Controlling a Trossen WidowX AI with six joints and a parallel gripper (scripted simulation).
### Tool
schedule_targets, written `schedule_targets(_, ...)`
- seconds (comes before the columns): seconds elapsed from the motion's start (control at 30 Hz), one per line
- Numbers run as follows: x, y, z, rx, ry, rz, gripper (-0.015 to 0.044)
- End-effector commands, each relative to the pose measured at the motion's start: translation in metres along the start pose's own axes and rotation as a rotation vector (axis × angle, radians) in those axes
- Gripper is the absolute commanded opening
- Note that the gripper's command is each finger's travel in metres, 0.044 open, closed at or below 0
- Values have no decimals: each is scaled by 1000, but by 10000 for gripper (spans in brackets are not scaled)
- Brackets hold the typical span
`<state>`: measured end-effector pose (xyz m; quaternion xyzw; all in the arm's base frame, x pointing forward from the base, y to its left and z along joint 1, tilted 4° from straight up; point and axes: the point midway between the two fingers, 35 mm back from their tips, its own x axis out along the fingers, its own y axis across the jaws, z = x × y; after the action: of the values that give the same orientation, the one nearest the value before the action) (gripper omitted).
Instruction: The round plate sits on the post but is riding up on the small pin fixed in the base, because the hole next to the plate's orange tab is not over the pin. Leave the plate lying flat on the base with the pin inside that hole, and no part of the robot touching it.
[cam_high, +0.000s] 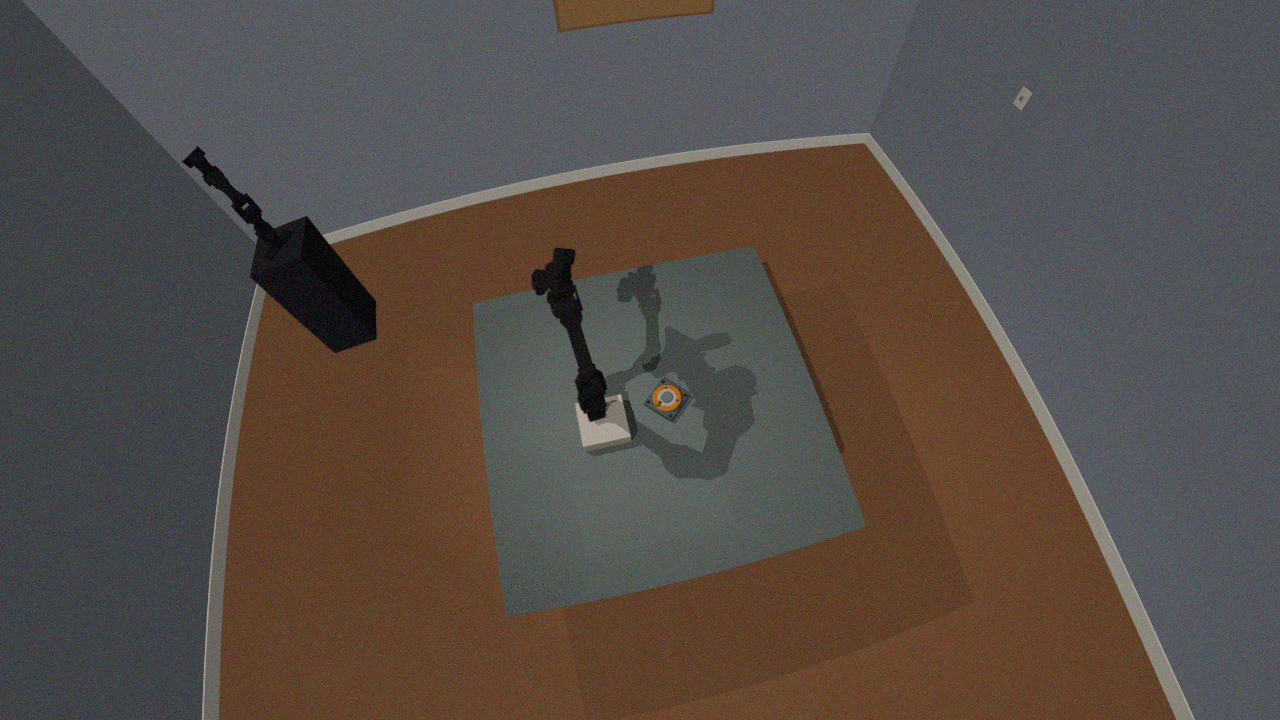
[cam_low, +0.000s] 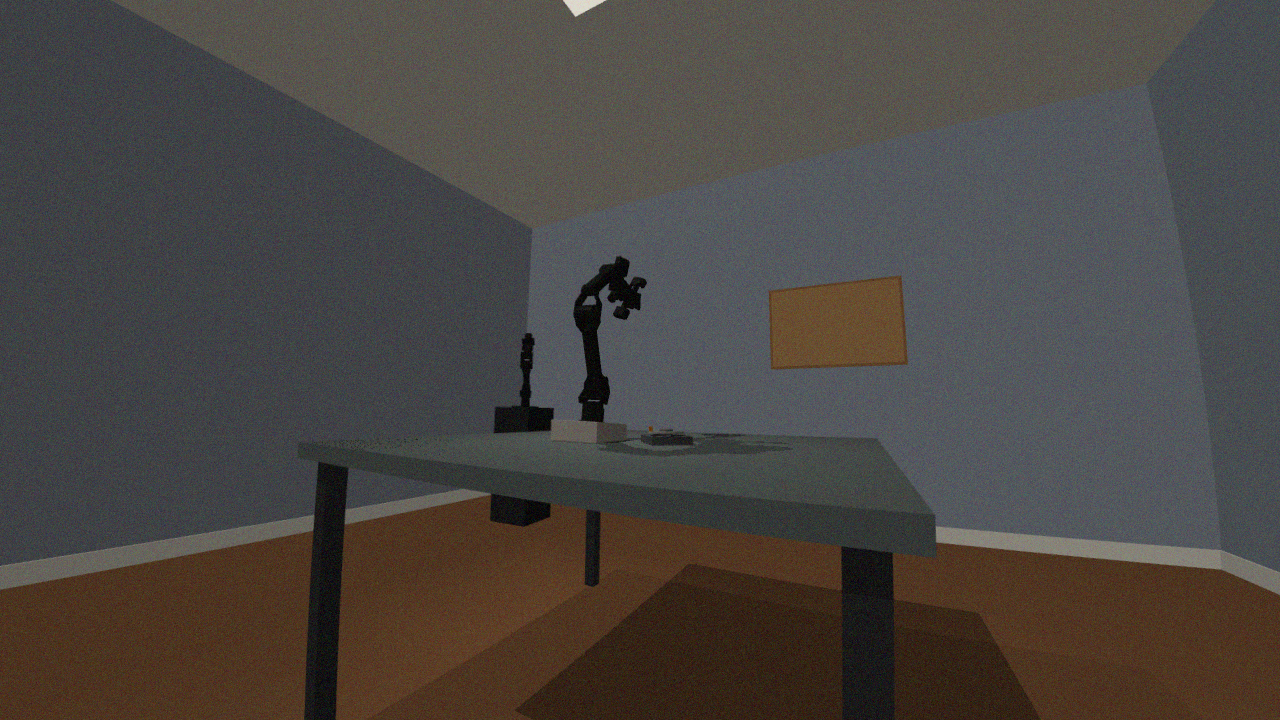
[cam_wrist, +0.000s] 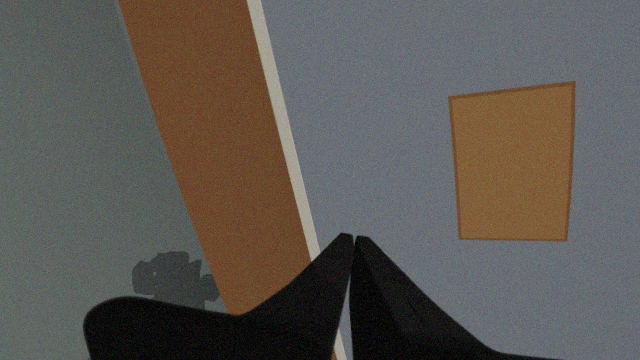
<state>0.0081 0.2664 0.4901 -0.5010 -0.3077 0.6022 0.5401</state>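
The gripper (cam_wrist: 353, 240) is clenched on nothing, high above the tabletop (cam_high: 626, 528); the round plate (cam_high: 665, 396) sits well apart. Its base (cam_high: 682, 411) lies just right of the arm's white mount (cam_high: 604, 434).

The top view looks down from far above the black parallel-jaw gripper (cam_high: 562, 257), the exterior view looks up from low beyond the grey-green square table (cam_low: 733, 483), both sharing it, while the wrist view rides just behind the fingertips.

The arm (cam_low: 589, 358) rises steeply, bent forward at the top, its claw (cam_wrist: 353, 241) empty (fingertips pressed together) high aloft.
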Motion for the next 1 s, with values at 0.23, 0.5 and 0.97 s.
schedule_targets(0.23, 47, 48, -142, 417, 450, 91, 0)
schedule_targets(0.5, 34, 106, -253, 798, 787, 102, 0)
schedule_targets(0.97, -60, 238, -374, 1542, 1298, -31, 0)
